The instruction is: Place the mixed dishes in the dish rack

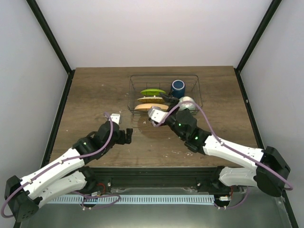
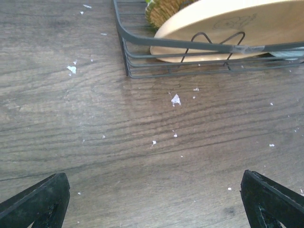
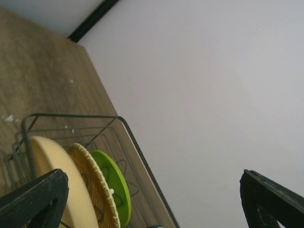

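Note:
The dish rack (image 1: 194,85) stands at the back middle of the table. In it a lime-green plate (image 1: 153,91), a woven plate (image 1: 150,99) and a tan plate (image 1: 148,107) stand on edge. A dark blue mug (image 1: 178,87) and a pale mint bowl (image 1: 188,101) sit to their right. My right gripper (image 1: 169,100) is open and empty, above the rack's front by the plates. Its wrist view shows the tan plate (image 3: 47,175), woven plate (image 3: 92,183) and lime plate (image 3: 114,183). My left gripper (image 1: 128,135) is open and empty, over bare table in front of the rack's left corner (image 2: 124,42).
The left wrist view shows the tan plate (image 2: 228,28) and the woven plate (image 2: 164,12) behind the rack's front wires. Small white crumbs (image 2: 175,99) dot the wooden table. White walls and dark frame posts (image 1: 50,38) close in the back and sides.

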You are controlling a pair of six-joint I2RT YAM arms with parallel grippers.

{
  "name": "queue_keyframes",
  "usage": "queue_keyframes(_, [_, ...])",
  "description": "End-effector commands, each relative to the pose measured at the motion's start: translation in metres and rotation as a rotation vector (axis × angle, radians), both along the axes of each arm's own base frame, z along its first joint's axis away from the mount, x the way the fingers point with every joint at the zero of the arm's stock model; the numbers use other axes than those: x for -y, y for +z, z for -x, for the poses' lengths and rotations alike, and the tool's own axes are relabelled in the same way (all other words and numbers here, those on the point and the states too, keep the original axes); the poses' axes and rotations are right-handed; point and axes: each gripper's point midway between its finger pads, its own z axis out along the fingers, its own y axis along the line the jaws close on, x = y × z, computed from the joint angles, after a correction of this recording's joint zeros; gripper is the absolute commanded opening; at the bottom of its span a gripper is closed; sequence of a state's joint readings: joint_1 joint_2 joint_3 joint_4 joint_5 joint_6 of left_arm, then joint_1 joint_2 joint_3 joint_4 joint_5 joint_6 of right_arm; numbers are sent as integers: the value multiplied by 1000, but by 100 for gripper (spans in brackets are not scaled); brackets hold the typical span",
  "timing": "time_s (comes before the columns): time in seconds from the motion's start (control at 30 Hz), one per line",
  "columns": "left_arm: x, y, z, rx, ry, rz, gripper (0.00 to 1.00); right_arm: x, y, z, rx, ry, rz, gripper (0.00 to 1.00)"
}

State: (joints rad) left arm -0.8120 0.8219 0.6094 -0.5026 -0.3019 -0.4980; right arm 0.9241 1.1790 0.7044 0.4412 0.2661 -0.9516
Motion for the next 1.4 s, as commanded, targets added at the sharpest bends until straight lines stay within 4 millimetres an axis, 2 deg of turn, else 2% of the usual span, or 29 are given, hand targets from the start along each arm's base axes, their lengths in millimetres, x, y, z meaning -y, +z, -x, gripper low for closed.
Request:
queue_keyframes(0.0, [-2,28,-14,64,55,14,100,29,32,-23,-175,-236,-319,100])
queue_keyframes(0.07, [-1,40,-19,89,56,-6,100,39,31,-31,-296,-278,-399,100])
queue_keyframes(0.2, [-1,67,-37,116,49,-16,100,57,41,-47,-537,-200,-599,100])
queue_keyframes(0.3, [-14,87,-60,149,70,25,100,85,46,-70,-621,-192,-689,100])
queue_keyframes(0.37, [-25,109,-77,193,72,93,100,106,50,-89,-673,-185,-740,100])
queue_keyframes(0.5, [-56,151,-111,310,107,141,100,160,57,-117,-723,-119,-887,100])
queue_keyframes(0.63, [-87,171,-146,371,170,77,100,234,46,-154,-703,-228,-987,100])
queue_keyframes(0.67, [-98,171,-155,383,189,71,100,257,40,-164,-673,-290,-1005,100])
queue_keyframes(0.73, [-112,173,-168,427,205,83,100,290,26,-176,-604,-396,-1020,100])
queue_keyframes(0.87, [-146,164,-180,562,287,104,100,334,2,-181,-404,-558,-997,100])
queue_keyframes(0.97, [-158,146,-183,613,308,120,100,347,-16,-180,-295,-604,-946,100])
queue_keyframes(1.0, [-159,134,-185,595,309,95,100,350,-30,-184,-301,-621,-927,100])
queue_keyframes(1.1, [-163,120,-194,604,317,63,100,357,-52,-190,-290,-641,-909,100])
queue_keyframes(1.3, [-172,92,-203,597,348,7,100,354,-65,-192,-290,-598,-890,100])
queue_keyframes(1.37, [-173,88,-203,603,351,2,100,355,-69,-195,-299,-605,-879,100])
